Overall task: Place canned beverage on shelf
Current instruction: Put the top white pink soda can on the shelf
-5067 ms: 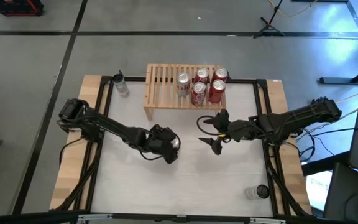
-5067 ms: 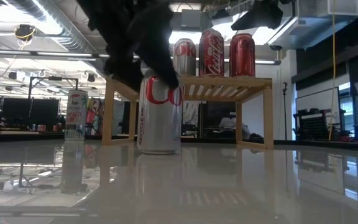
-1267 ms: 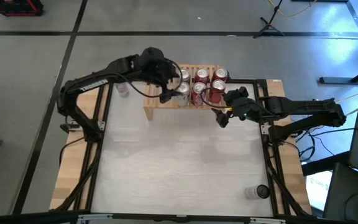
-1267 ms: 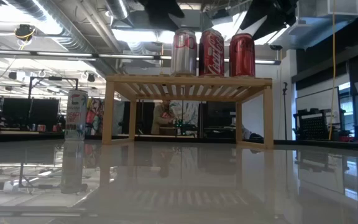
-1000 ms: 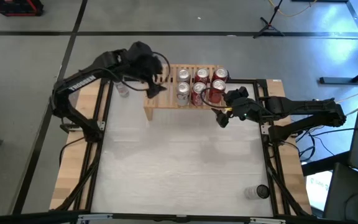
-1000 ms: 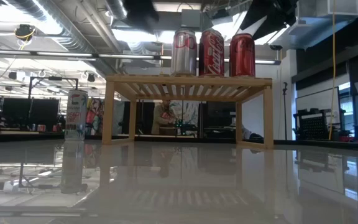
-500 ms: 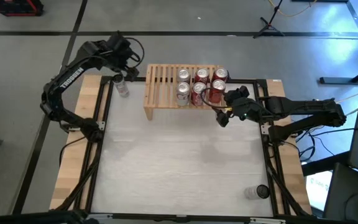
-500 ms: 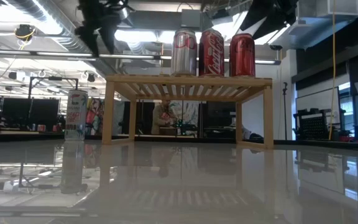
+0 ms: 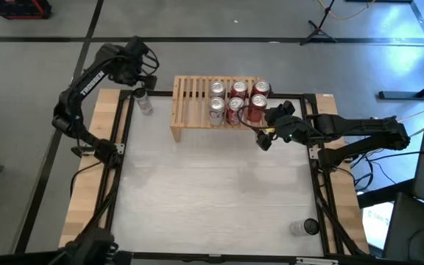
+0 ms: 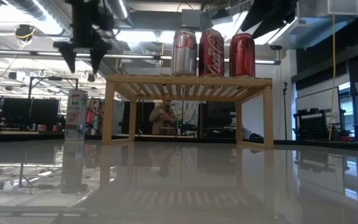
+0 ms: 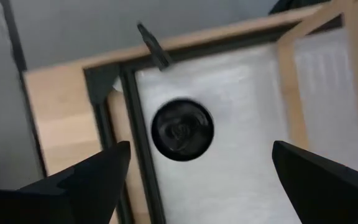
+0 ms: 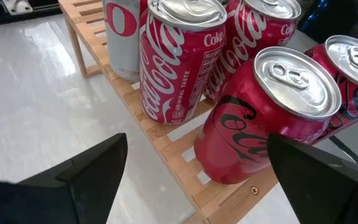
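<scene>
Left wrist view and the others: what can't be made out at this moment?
- Slim can: left wrist view shows only its dark top, blurred; no label legible.
- Shelf: low view shows three cans; the three behind are hidden by the front ones.
- Left gripper: low view, a silhouette against ceiling lights.
- Container at the near right corner: high view, too small to identify.

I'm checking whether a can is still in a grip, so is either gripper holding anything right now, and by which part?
Nothing is held. The left gripper hangs open above the slim can beside the shelf; the right gripper is open at the shelf's right end.
</scene>
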{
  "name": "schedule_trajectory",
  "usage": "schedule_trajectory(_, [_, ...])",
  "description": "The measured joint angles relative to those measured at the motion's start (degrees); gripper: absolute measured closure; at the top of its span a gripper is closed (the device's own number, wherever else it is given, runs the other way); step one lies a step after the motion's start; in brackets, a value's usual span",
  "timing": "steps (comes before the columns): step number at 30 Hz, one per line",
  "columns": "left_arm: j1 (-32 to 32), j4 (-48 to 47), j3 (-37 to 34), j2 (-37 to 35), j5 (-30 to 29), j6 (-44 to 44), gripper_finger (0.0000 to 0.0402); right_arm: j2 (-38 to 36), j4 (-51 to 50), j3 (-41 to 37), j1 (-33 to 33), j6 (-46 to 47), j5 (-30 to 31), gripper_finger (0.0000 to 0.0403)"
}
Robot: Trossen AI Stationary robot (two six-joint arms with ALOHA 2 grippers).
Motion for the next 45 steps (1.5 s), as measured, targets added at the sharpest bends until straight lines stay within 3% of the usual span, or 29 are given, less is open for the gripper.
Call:
schedule_trajectory(7, [3.12, 7.45, -8.54, 0.04, 2.55, 0.06, 0.002, 0.0, -0.02, 0.0, 0.0, -1.23, -0.04, 0.0026])
schedule_trajectory(17, [2.23, 12.4, -12.1, 0.04, -2.68, -0.34, 0.002, 0.0, 0.0, 0.0, 0.0, -1.33, -0.25, 0.0026])
schedule_trajectory(32, [2.03, 18.42, -19.26, 0.04, -1.24, 0.92, 0.0023, 0.0, 0.04, 0.0, 0.0, -1.31, -0.31, 0.0026])
schedule_trajectory(37, [2.03, 18.42, -19.63, 0.04, -0.71, 1.73, 0.0062, 0.0, 0.04, 0.0, 0.0, -1.31, -0.33, 0.0026])
schedule_trajectory(45, [2.08, 17.37, -19.54, -0.23, 0.45, 5.33, 0.0168, 0.0, 0.03, 0.0, -0.01, -1.32, -0.28, 0.0026])
